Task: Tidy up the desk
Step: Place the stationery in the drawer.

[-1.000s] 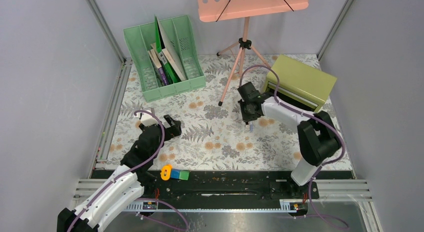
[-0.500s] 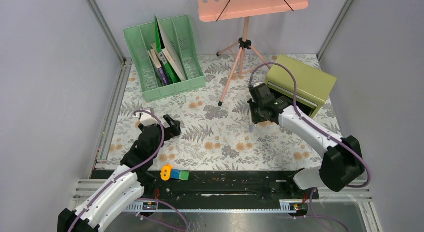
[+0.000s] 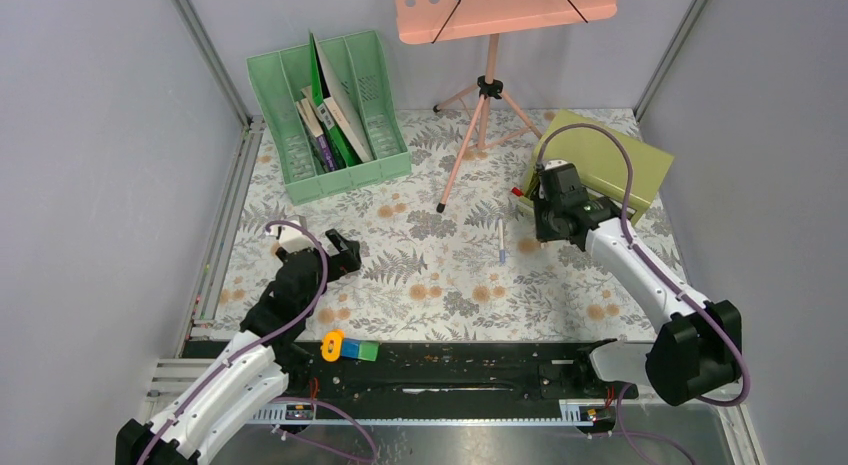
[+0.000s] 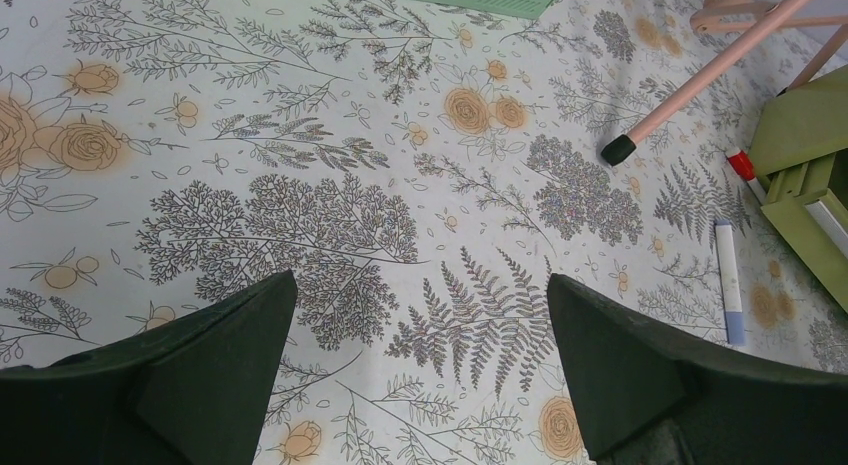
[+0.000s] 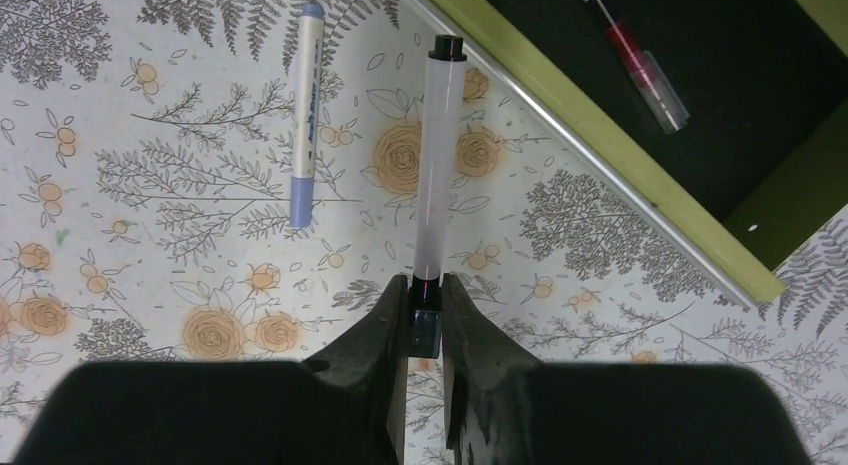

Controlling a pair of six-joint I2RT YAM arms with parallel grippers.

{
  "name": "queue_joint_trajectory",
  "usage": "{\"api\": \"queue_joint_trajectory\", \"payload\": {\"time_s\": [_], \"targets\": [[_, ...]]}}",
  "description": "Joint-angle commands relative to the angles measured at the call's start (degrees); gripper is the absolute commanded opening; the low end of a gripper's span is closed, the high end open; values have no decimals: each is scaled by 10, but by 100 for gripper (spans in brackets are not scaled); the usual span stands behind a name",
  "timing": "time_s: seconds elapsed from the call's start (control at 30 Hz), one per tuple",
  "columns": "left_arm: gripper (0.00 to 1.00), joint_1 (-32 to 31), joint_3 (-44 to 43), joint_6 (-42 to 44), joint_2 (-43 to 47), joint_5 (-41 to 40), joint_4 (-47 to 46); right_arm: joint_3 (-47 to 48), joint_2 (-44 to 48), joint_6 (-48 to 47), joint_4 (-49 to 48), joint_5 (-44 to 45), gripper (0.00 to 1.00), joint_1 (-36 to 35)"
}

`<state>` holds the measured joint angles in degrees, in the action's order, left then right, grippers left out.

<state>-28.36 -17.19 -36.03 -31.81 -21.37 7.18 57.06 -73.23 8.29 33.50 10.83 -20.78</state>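
Observation:
The desk [image 3: 430,275] is a pale cloth with ferns and orange flowers. My right gripper [image 5: 425,285] is shut on the end of a white translucent pen [image 5: 436,155], which points toward the open drawer of the olive-green box [image 3: 600,165]. In the top view that gripper [image 3: 547,228] hangs just in front of the box. A red-ended pen [image 5: 640,70] lies in the drawer's dark inside. A white pen with blue ends [image 3: 501,240] lies on the cloth to the gripper's left, also in the right wrist view [image 5: 305,115]. My left gripper [image 3: 335,253] stands open over bare cloth [image 4: 420,315].
A green file rack [image 3: 330,115] with books stands at the back left. A pink music stand [image 3: 480,95] on tripod legs stands at the back middle. A yellow ring with blue and green blocks [image 3: 347,347] sits on the near rail.
My right arm has moved a little right and up by the drawer box, with the white pen in its grip. The blue-ended pen now shows uncovered. The left arm has not moved.

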Motion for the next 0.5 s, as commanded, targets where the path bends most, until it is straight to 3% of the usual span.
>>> {"api": "queue_joint_trajectory", "payload": {"time_s": [0.0,0.23,0.47], "targets": [[99,6,2,-1,6,12,-27,33,-7,-53,-17,-30,0,26],[99,7,4,-3,9,13,-27,57,-7,-118,-38,-1,0,32],[99,7,3,-1,8,16,-27,72,-33,-137,-78,118,0,32]]}}
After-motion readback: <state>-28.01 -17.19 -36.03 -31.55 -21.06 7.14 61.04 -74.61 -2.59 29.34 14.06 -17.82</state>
